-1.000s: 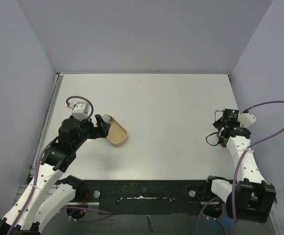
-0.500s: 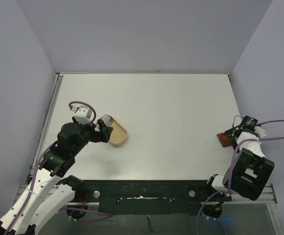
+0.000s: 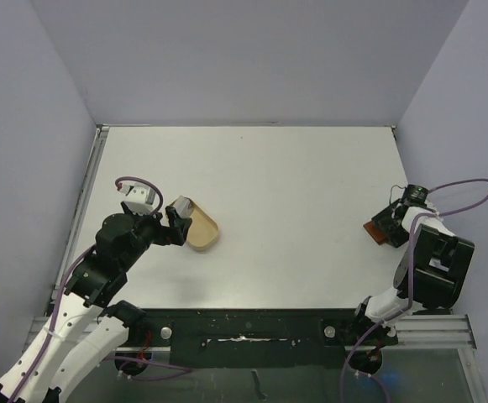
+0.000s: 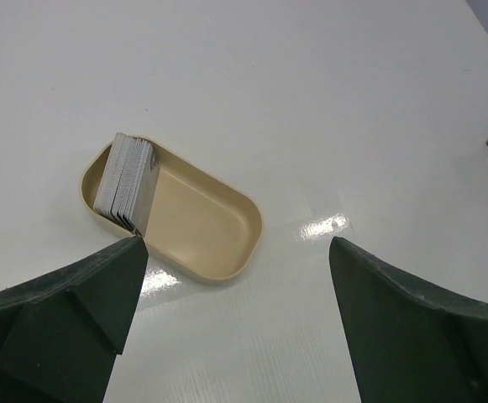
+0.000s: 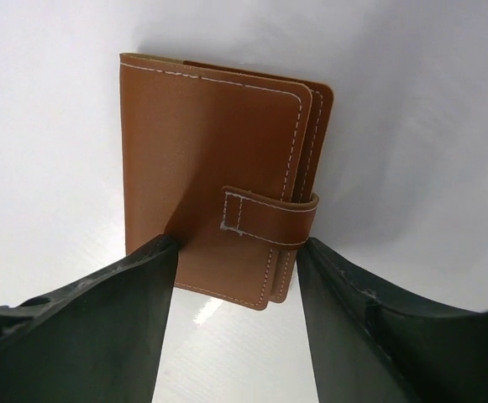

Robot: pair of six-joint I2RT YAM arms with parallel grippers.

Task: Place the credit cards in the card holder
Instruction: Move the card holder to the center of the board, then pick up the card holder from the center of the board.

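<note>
Near edge, left side: left gripper (image 3: 178, 222), poised above the white table (image 3: 294, 185) and aimed at the tray. Jaws spread wide, with nothing between them and nothing held.

Just beyond the left fingertips: tan oblong tray (image 4: 197, 218) with rounded ends, flat on the table. Contains the credit cards (image 4: 128, 180), a tight stack standing on edge and packed against one rounded end. Leaves the remaining tray floor uncovered. Shows only pale grey card edges; face colours cannot be told. No contact between the left gripper and the tray or the cards.

Right side, close to the table's right edge: right gripper (image 5: 237, 242), lowered over the card holder (image 5: 210, 159). Jaws partly apart, straddling the wallet's near end — one finger over a near corner, the other just beside the tab end. Firm grip or mere contact: cannot be told.

Card holder details: brown leather wallet with pale stitching, folded shut, strap tab wrapped across the front from the open edge. Rests on the table, well apart from the tray and the cards — about half the table width between them.

Farther back: more white table surface, then pale lilac walls (image 3: 252, 59).
</note>
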